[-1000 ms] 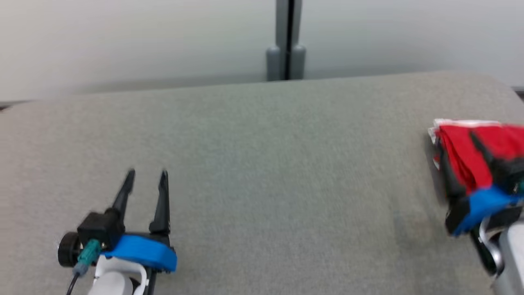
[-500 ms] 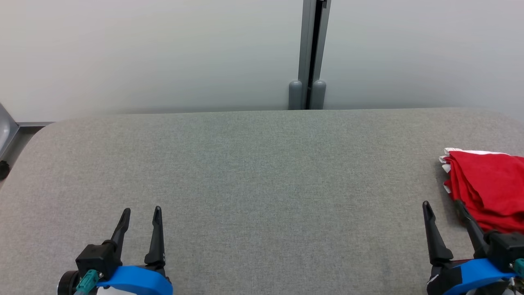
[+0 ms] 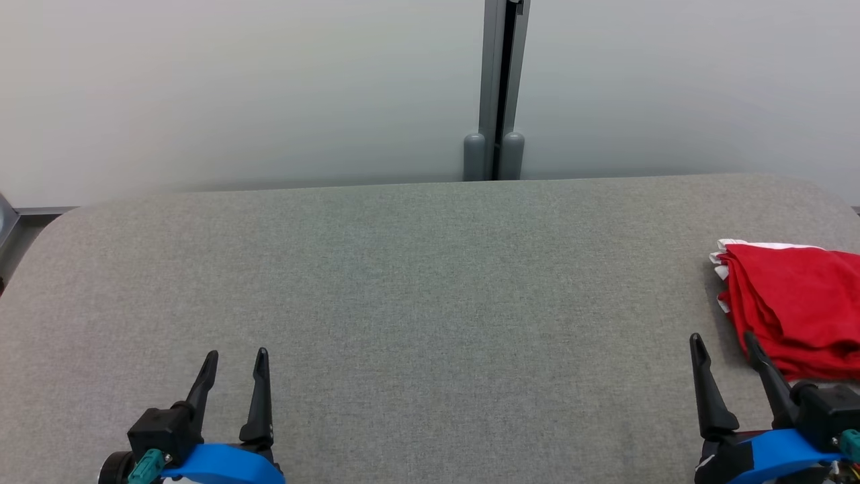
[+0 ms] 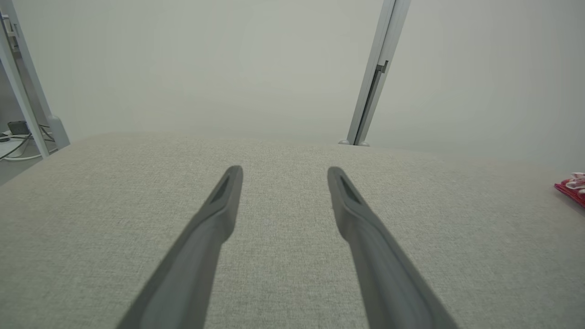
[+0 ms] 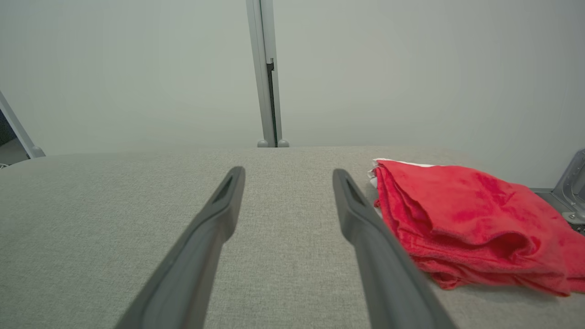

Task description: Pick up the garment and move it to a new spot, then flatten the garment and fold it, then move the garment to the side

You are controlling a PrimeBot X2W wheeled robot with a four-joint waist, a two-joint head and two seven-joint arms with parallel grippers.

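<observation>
The right gripper [image 3: 722, 343] has drawn back off the garment [image 3: 799, 309] since a second ago and now sits at lower right, fingers spread and empty, one tip just beside the cloth. The folded red garment lies at the right edge of the table [image 3: 430, 282]. Backing straight off should spare the fold. The left gripper [image 3: 236, 355] rests lower left, also spread, fingers pointing up-frame.

My tabletop [image 3: 430, 282] wears matt grey woven cloth. The garment [image 3: 799, 309] is soft, fuzzy red cloth. My left hand [image 3: 238, 352] and right hand [image 3: 722, 337] have matt dark plastic fingers [image 4: 215, 219]; the far post [image 3: 497, 87], smooth metal.
</observation>
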